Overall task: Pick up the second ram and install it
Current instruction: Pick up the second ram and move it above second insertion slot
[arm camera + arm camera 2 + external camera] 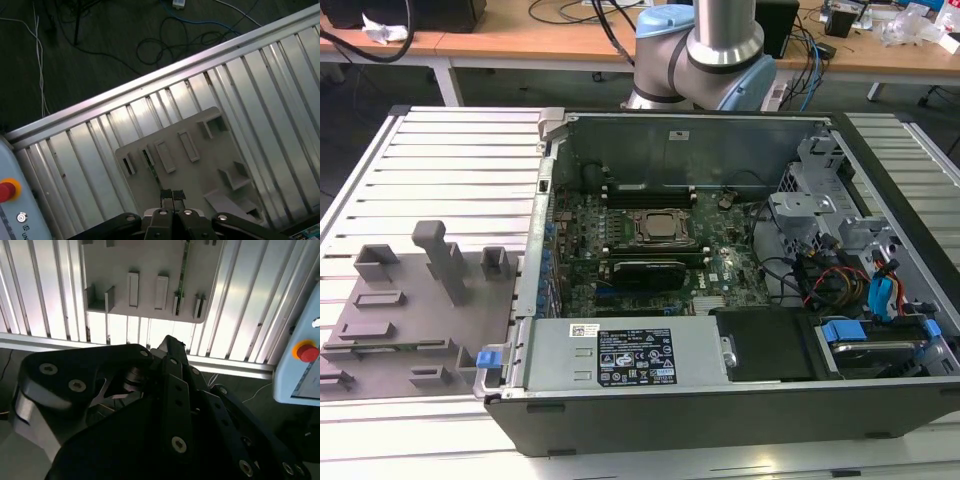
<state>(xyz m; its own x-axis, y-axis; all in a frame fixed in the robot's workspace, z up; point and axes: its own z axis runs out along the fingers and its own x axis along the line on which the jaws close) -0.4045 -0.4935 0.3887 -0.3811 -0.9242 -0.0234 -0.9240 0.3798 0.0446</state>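
the gripper (172, 195) has its two fingers (166, 196) pressed together at the tips with nothing between them. it hangs over the grey tray (200, 175), well above it and touching nothing. in the second wrist view the black gripper body is in the foreground, with the tip (170, 342) aimed towards the near edge of the same tray (145, 260).

the second ram (150, 167) sits in that tray, standing on its thin long edge, so from up here it reads as a narrow green strip. one end is tucked in by a pair of small upright blocks near the tray's edge (177, 305). from there the stick (184, 275) runs straight back across the tray. its long axis follows the ribs of the aluminium table (280, 85), not across them. in the first wrist view the other end points roughly towards the shut fingertips, though they are clearly apart.

around the tray stand more grey blocks, some flat and some tall. a red button (306, 352) sits on a pale panel off the table's edge, and loose cables (165, 40) lie on the dark floor.

in the exterior view the tray (380, 360) lies on the exterior view's left. beside it is the open computer case (880, 170), its motherboard (580, 240) exposed, and the arm (720, 40) rises behind it.
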